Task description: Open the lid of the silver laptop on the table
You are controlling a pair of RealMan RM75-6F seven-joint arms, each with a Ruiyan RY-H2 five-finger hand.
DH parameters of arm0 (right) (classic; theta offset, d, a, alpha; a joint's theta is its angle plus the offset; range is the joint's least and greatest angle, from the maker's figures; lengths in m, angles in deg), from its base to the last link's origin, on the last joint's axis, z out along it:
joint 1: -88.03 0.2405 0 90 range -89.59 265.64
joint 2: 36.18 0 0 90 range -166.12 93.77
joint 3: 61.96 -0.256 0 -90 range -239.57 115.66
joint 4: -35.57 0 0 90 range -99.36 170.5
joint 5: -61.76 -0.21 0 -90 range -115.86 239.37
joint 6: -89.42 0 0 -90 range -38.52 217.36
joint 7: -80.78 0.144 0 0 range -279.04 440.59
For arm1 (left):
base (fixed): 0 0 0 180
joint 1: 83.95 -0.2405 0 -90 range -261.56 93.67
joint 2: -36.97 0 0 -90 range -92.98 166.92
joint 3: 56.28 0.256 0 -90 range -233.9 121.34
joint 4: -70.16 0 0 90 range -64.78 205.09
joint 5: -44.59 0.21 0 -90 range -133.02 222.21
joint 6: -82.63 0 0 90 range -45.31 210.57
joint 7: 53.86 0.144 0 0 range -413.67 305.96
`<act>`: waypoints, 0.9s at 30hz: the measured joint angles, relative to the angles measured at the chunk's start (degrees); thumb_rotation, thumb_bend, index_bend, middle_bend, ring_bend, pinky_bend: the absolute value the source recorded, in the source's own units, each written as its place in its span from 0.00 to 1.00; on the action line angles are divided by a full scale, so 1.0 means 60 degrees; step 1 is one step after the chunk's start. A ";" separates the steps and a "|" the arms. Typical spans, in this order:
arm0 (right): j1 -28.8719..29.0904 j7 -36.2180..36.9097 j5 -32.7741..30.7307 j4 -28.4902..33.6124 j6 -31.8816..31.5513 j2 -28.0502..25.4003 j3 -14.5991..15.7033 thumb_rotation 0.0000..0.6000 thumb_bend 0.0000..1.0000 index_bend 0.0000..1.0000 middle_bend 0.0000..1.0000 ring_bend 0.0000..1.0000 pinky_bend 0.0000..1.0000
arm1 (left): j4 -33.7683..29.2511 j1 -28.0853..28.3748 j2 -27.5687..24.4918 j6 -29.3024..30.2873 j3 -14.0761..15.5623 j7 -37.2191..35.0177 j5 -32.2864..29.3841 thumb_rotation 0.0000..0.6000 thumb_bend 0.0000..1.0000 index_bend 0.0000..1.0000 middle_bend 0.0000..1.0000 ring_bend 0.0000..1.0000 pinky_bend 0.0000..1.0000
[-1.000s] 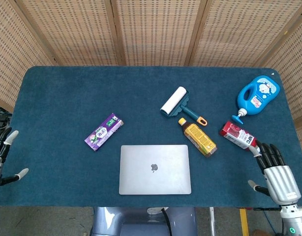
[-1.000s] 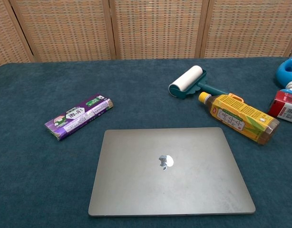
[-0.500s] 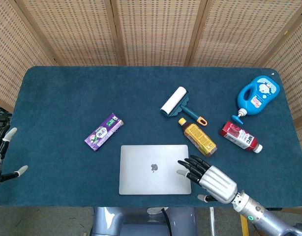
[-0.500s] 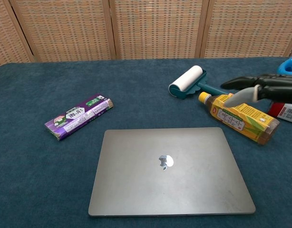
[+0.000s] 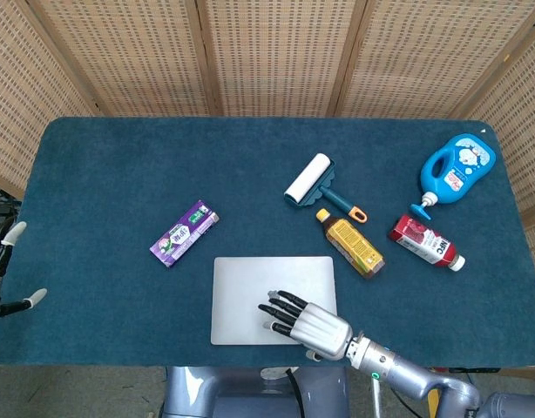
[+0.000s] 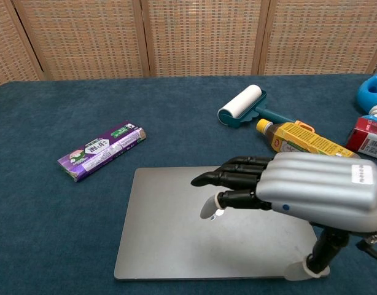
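R hand [image 5: 309, 323] moved over closed laptop [image 5: 241, 287], fingers flat, spread.

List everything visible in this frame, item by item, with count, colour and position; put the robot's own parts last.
laptop: 1, silver, lid closed, front centre of table
table: 1, dark blue cloth
purple packet: 1, left of laptop
lint roller: 1, white with teal handle, behind laptop
yellow bottle: 1, lying right of laptop
red bottle: 1, lying, far right
blue bottle: 1, back right
right hand: 1, silver and black, above laptop lid
left hand: 1, left edge, holds nothing
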State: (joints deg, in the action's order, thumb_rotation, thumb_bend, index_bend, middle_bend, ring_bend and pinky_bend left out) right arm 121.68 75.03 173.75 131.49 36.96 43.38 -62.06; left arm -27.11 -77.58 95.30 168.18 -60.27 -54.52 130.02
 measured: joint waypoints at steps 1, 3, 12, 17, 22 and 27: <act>0.0050 -0.0146 -0.0047 -0.0015 0.0089 0.0084 -0.0019 1.00 0.04 0.23 0.07 0.00 0.00 | 0.0003 0.0000 -0.0007 -0.0001 -0.0007 -0.0022 -0.0012 1.00 0.00 0.00 0.00 0.00 0.00; 0.0151 -0.0511 -0.0151 -0.0085 0.0266 0.0275 -0.0056 1.00 0.09 0.23 0.07 0.00 0.00 | 0.0011 -0.0002 -0.0029 0.0001 -0.0021 -0.0080 -0.0032 1.00 0.00 0.00 0.00 0.00 0.00; 0.0424 -0.1639 -0.0872 -0.0605 0.0819 0.1110 -0.0063 1.00 0.16 0.24 0.08 0.00 0.00 | 0.0083 0.0003 -0.0097 -0.0023 -0.0046 -0.0320 -0.0058 1.00 0.00 0.00 0.00 0.00 0.00; 0.0515 -0.2096 -0.1082 -0.0765 0.0959 0.1530 -0.0020 1.00 0.16 0.24 0.08 0.00 0.00 | 0.0071 0.0034 -0.0112 -0.0091 -0.0046 -0.0326 -0.0079 1.00 0.00 0.00 0.00 0.00 0.00; 0.0578 -0.2530 -0.1434 -0.0883 0.1053 0.1994 0.0001 1.00 0.16 0.25 0.09 0.00 0.00 | 0.0099 0.0029 -0.0137 -0.0095 -0.0073 -0.0439 -0.0152 1.00 0.00 0.00 0.00 0.00 0.00; 0.0651 -0.2852 -0.1626 -0.0976 0.1076 0.2309 0.0015 1.00 0.16 0.26 0.09 0.00 0.00 | 0.0115 0.0064 -0.0155 -0.0200 -0.0087 -0.0512 -0.0219 1.00 0.00 0.00 0.00 0.00 0.00</act>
State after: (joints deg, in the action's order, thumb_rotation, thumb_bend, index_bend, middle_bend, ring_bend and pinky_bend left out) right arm 125.59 57.92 163.99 125.64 43.42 57.23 -61.97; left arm -26.42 -77.20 94.37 166.98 -60.80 -57.59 128.70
